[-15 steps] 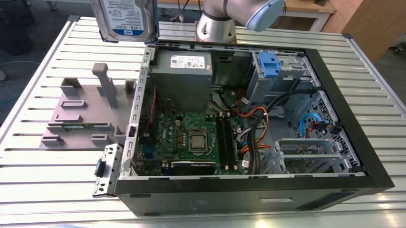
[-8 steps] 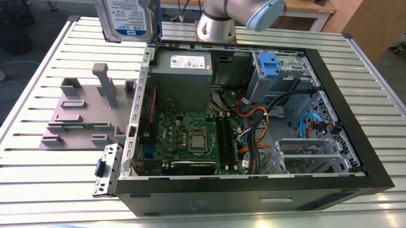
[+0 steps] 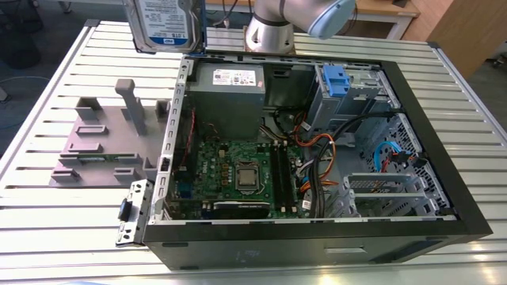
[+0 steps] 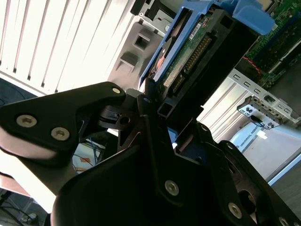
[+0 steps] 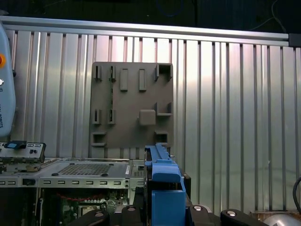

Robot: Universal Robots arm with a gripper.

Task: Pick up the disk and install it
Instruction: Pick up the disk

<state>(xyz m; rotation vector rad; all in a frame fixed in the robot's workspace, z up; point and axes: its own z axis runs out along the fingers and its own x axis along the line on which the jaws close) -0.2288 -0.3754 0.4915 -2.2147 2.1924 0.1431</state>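
Observation:
The disk [image 3: 166,24] hangs upright high above the table at the exterior view's upper left, over the case's back corner, its white-and-blue label facing the camera. In the second wrist view my gripper [image 4: 157,110] is shut on the disk [image 4: 197,47], whose circuit-board side and connector show inside the blue bracket. In the first wrist view the bracket's blue edge [image 5: 162,181] rises from between the black fingers [image 5: 127,214].
The open black computer case [image 3: 317,246] lies on the slatted metal table [image 3: 47,196], holding a grey power-supply box [image 3: 228,98], a motherboard [image 3: 237,172] and a drive bay with a blue bracket [image 3: 336,80]. A grey plastic stand [image 3: 111,136] sits to the exterior view's left of it. The arm's base [image 3: 269,29] stands behind.

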